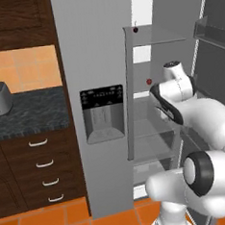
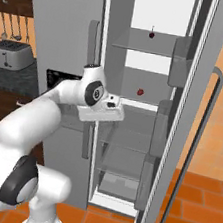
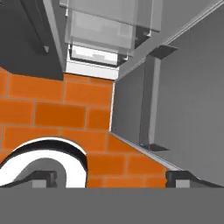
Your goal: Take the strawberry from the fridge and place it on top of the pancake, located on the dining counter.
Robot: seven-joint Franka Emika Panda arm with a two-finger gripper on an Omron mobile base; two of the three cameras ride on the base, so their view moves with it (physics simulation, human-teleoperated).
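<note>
Just outside the open fridge (image 2: 69, 36) doorway, the gripper (image 3: 111, 178) hangs with its jaws spread wide and empty, pointing down at the orange floor. Beyond and above it, the strawberry (image 2: 140, 92) sits on a glass shelf (image 2: 140, 101), well apart. Higher still rests a darker stemmed fruit (image 2: 152, 34). The risks: clipping the shelf edge on the reach, or nudging the tiny berry away.
</note>
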